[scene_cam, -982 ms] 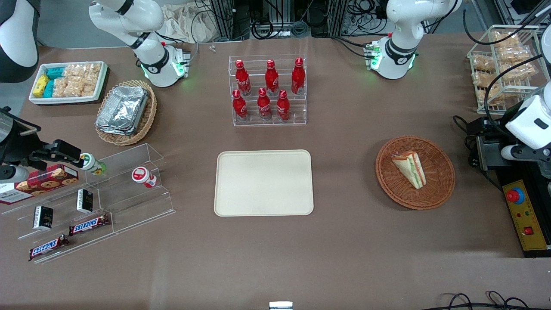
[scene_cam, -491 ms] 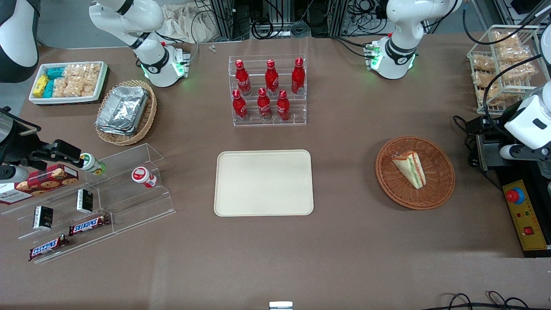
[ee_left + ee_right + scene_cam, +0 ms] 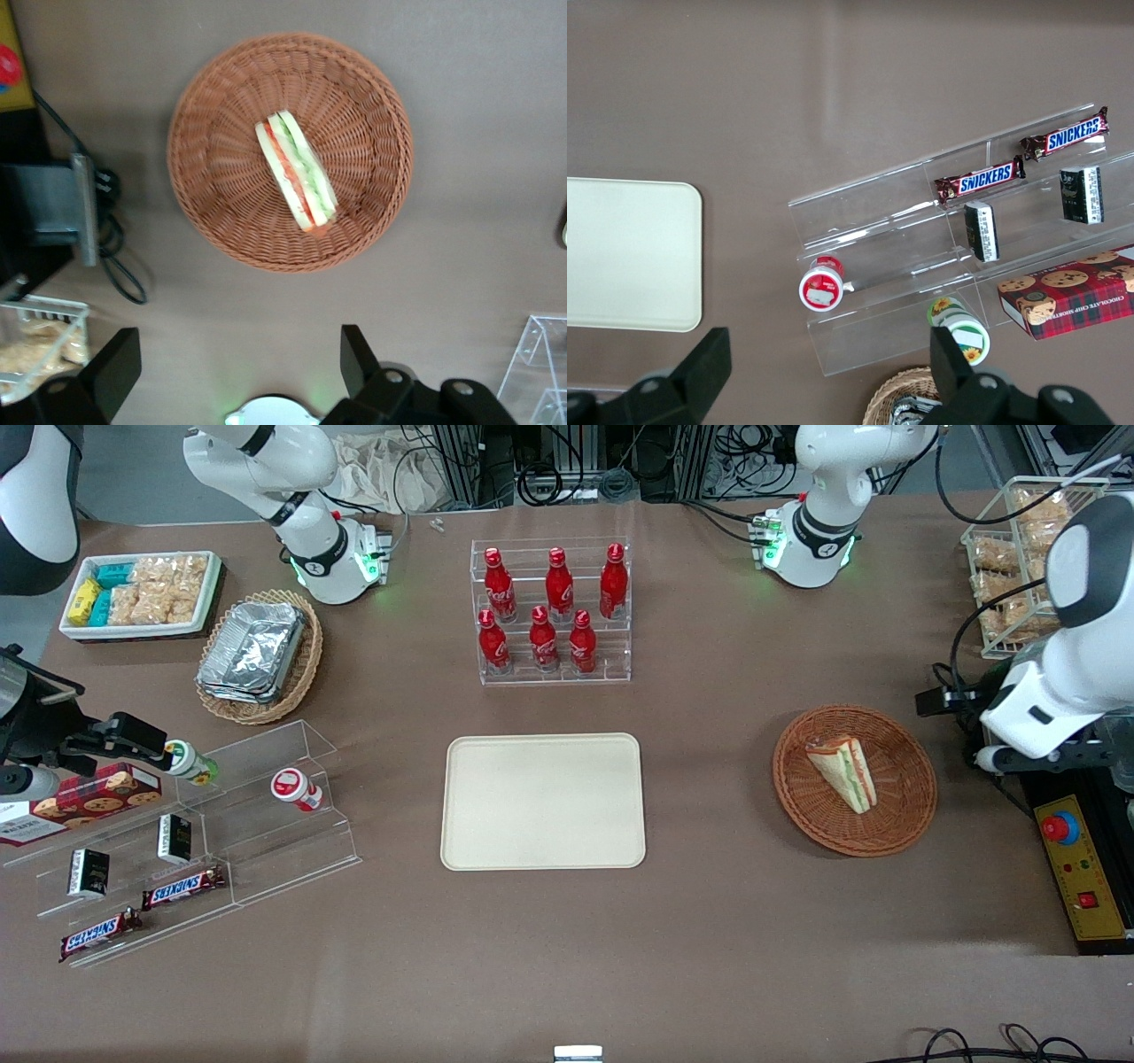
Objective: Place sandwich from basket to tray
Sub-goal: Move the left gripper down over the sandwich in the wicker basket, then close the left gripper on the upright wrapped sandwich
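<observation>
Softness, judged likely in the small triangular wedge of pale white bread with green and orange-pink filling (image 3: 843,772): looked light, squashy and easy to dent, with layers that could slide apart under a hard pinch. Lay near the middle of the round, shallow, reddish-brown woven wicker basket (image 3: 904,815), toward the working arm's end of the brown table (image 3: 709,921), with the striped filling edge turned upward and the two bread faces on either flank. Seemed best taken across those two bread faces, around the thicker middle of the wedge rather than at the thin tip, so that the squeeze would press the layers together instead of shearing them. Called for a gentle closing only, since bread gives little grip and bruises readily. Offered some purchase through the rough weave beneath, yet could also catch there on lifting; hard to tell. Stood well apart from the flat rectangular cream-beige plastic tray (image 3: 542,802), which lay bare at the centre of the table. As for the jaws of the left arm: spread wide, holding nothing and touching nothing. Hung high above the table, just beside the basket and a little farther from the front camera than it, with the whole basket rim (image 3: 204,177) and the sandwich (image 3: 297,170) plainly in sight of the wrist camera. Not yet over the wedge, and not yet lined up with its bread faces.
</observation>
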Motion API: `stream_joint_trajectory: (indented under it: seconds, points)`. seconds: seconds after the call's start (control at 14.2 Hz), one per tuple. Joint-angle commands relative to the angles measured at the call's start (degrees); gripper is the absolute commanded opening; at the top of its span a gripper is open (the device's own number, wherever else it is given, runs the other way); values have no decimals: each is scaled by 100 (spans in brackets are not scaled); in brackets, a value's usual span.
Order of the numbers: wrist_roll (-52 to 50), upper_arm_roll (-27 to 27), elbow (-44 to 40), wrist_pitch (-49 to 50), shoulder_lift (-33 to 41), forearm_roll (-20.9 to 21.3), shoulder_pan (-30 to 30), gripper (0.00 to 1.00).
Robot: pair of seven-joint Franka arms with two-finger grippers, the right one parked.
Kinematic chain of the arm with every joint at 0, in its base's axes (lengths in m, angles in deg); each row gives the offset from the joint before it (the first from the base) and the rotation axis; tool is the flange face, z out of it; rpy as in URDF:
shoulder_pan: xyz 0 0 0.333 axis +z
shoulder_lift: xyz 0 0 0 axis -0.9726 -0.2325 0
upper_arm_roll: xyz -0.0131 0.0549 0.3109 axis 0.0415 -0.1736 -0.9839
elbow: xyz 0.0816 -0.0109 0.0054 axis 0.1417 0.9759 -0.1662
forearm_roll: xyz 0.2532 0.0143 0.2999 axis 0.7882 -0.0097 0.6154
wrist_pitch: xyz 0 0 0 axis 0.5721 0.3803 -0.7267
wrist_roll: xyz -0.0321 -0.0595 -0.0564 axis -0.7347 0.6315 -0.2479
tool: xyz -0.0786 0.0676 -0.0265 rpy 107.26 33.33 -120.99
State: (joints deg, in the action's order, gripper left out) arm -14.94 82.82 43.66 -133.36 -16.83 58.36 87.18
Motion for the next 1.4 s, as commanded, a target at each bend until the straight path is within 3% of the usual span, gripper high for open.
stream_joint_trajectory:
  seconds: [0.0, 0.56, 0.84, 1.33]
  points:
    - [-674, 90, 1020, -837, 434, -121, -8, 100]
    - [-2212, 91, 2727, -3317, 366, -121, 0, 100]
    - [-2741, 91, 2843, -3776, -83, -112, -8, 100]
    - [-2786, 91, 3072, -4278, -452, -103, -8, 100]
